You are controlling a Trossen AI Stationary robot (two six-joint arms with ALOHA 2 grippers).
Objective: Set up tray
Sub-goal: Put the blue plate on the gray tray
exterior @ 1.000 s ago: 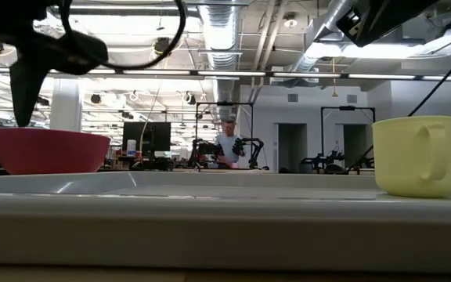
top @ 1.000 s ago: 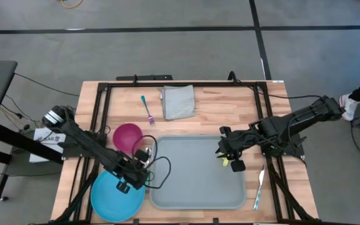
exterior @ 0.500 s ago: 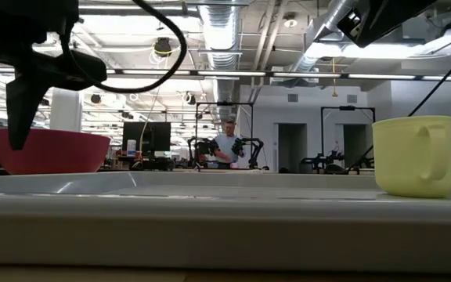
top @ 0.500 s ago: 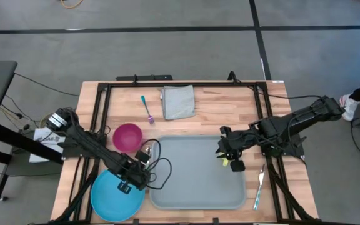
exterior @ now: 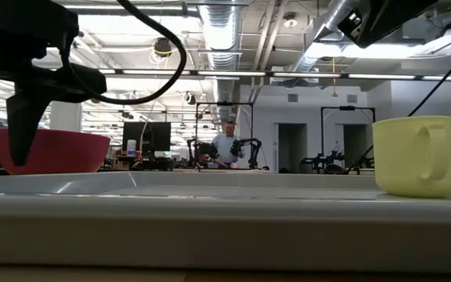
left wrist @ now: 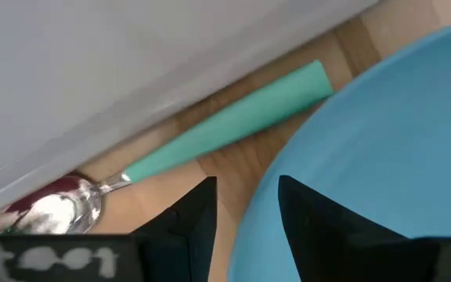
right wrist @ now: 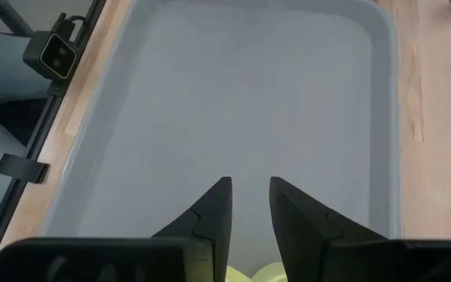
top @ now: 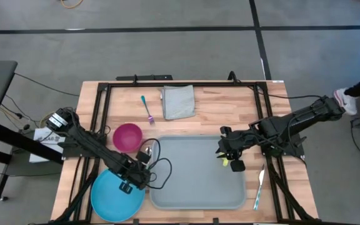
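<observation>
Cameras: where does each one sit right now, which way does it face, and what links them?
High view: above the table, looking straight down; both arms show, with the tray, plate and pink bowl.
Low view: at table height, looking level across the tray rim into the room; the yellow mug stands on the tray.
Left wrist view: looks past its own fingers at a spoon between tray and plate.
Right wrist view: looks past its own fingers along the tray.
Shared: all four show the tray.
</observation>
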